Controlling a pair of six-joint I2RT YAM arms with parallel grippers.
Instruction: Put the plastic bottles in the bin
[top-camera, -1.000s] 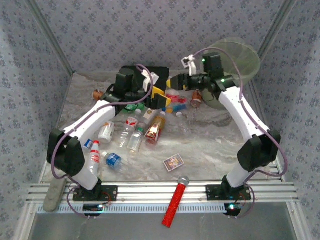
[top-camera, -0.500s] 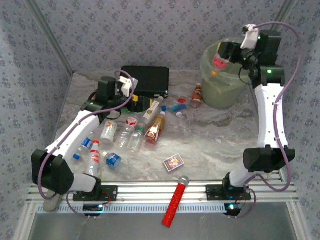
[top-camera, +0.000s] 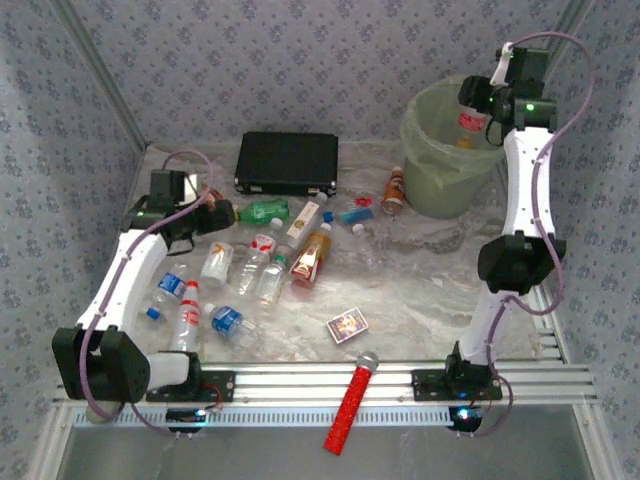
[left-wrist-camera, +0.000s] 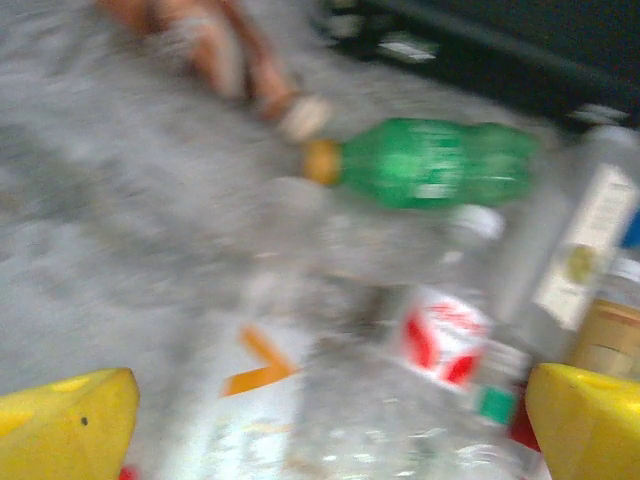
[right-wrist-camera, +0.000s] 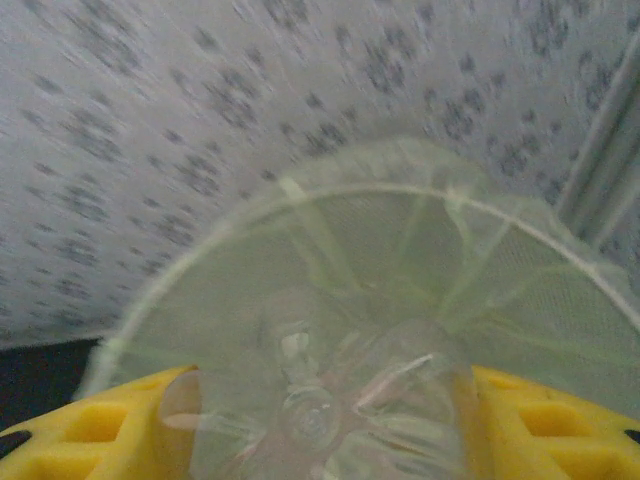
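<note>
1. Plastic bottles (top-camera: 262, 262) lie in a messy bunch on the left side of the table (top-camera: 420, 290), in front of the black case (top-camera: 288, 162).
2. One clear bottle (top-camera: 467, 122) with a red label is up in the air, right over the bin (top-camera: 440, 175).
3. The right gripper (top-camera: 470, 105) is squeezing that bottle. In the right wrist view the bottle sits tight between the two yellow fingers (right-wrist-camera: 90, 430), and the round rim of the bin is below it.
4. The bin stands in the far right corner of the table. It is pale green and see-through, with a thin bag inside.
5. The left gripper (top-camera: 218, 213) is well above the far left end of the bunch. Its jaws are spread wide and it holds nothing. In the left wrist view its yellow fingertips (left-wrist-camera: 70, 425) sit in the two bottom corners, with blurry clear bottles below them.
6. A green bottle (top-camera: 265, 211) lies on its side just beside the left gripper, near the black case.
7. An orange-brown bottle (top-camera: 394, 190) lies close to the foot of the bin, on its left.
8. An orange bottle (top-camera: 313, 255) lies at the right end of the bunch.
9. A blue-label bottle (top-camera: 228, 322) lies at the near end of the bunch, by the left arm.
10. A small card box (top-camera: 347, 325) lies alone near the front.
11. A red microphone (top-camera: 352, 400) lies across the metal rails at the near edge.
</note>
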